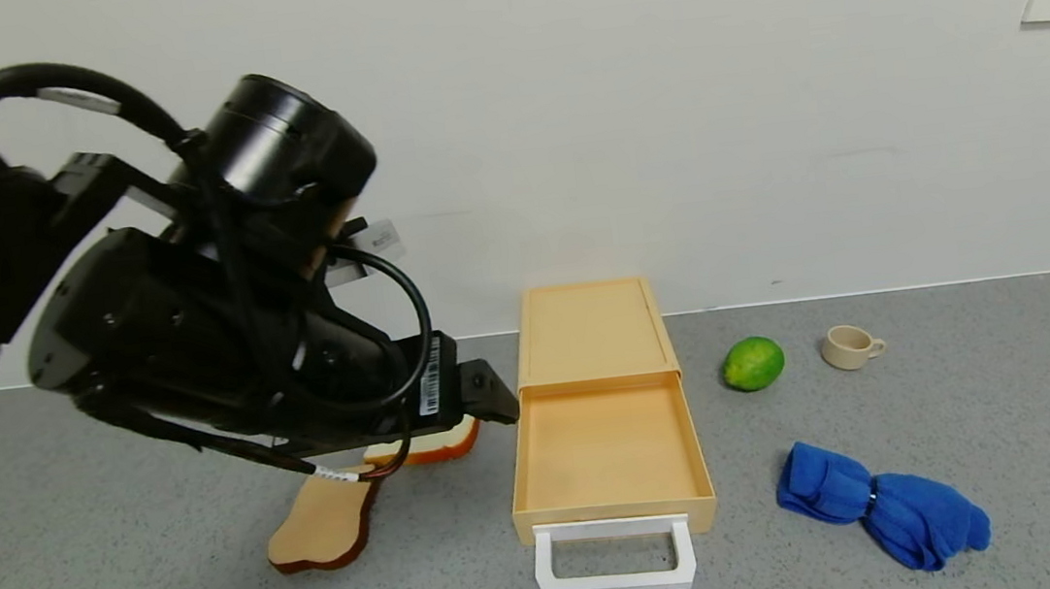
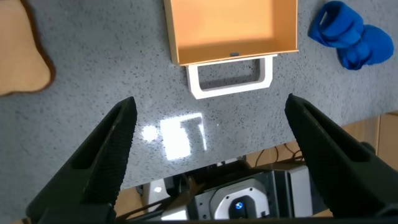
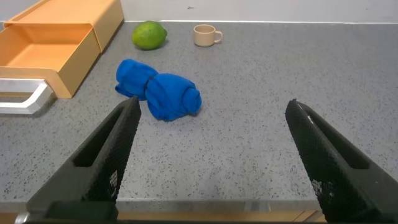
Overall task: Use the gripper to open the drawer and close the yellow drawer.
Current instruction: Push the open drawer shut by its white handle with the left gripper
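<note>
The pale yellow drawer (image 1: 605,452) stands pulled out of its flat matching box (image 1: 592,331), empty, with its white loop handle (image 1: 614,558) towards me. My left gripper (image 1: 486,391) hovers above the table just left of the box, apart from the drawer. In the left wrist view this gripper (image 2: 210,102) is open and empty, and the handle (image 2: 231,78) and the drawer (image 2: 230,28) lie beyond its fingertips. My right gripper (image 3: 211,106) is open and empty over bare table to the right, out of the head view; the drawer (image 3: 50,53) shows far off there.
Two toast-shaped slices (image 1: 324,520) (image 1: 424,447) lie left of the drawer, under my left arm. A green lime (image 1: 753,363), a small beige cup (image 1: 851,346) and a blue cloth (image 1: 884,503) lie to the right. A wall runs behind the box.
</note>
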Tool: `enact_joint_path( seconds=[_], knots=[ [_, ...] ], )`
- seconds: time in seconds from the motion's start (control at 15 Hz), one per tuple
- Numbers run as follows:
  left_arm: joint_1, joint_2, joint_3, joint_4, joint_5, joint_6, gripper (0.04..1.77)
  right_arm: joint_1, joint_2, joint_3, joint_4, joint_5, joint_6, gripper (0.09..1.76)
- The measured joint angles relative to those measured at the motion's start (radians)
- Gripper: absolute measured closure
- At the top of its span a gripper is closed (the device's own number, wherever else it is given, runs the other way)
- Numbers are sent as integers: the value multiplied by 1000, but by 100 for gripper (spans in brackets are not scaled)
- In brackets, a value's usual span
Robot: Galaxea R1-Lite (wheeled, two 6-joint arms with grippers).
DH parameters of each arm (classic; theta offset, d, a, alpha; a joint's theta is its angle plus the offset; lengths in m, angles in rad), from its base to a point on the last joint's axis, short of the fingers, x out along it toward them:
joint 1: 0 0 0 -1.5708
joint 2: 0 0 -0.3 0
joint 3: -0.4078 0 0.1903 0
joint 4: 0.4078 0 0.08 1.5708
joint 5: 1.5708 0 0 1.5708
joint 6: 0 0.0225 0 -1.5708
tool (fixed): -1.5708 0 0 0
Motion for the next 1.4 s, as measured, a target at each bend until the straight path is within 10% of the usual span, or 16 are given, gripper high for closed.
enact_joint_path(
  seconds=[0.27,1.4],
  knots=[
    [-100,129,-59,26,97,-113,9,0,0,0,0,0,0,14],
    [-266,432,-127,78,107,-380,9,0,0,0,0,0,0,14]
  ],
)
